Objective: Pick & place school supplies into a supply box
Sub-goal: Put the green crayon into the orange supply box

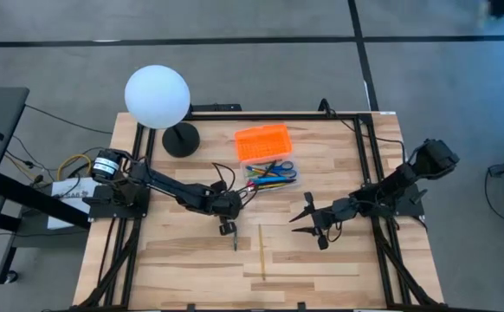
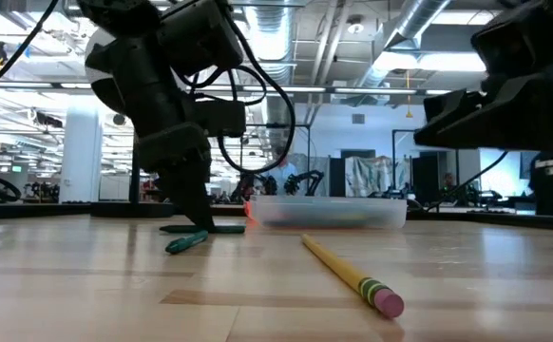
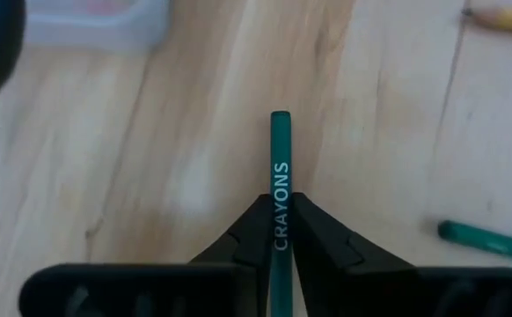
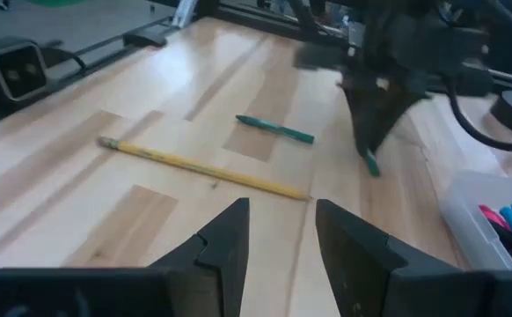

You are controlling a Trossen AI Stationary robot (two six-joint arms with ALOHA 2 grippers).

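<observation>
supply box (image 1: 269, 170): clear plastic, open, stuffed with colorful pens, orange lid (image 1: 261, 142) lying touching its far side
yellow pencil (image 1: 262, 251): flat on the table, pink eraser end nearest the low camera
green crayon (image 3: 280, 189): pinched in the left gripper (image 3: 278, 220), tip pointing down at the table
second green crayon (image 4: 275, 129): lying loose just beside the held one

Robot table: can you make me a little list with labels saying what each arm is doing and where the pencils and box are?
left end effector: shut on the green crayon pencil, low over the wooden table
right end effector: open, holding nothing, beside the yellow pencil
yellow pencil with pink eraser: lying loose on the table
second green pencil: lying loose on the table
clear plastic box: holds coloured supplies
orange lid: beside the box
</observation>
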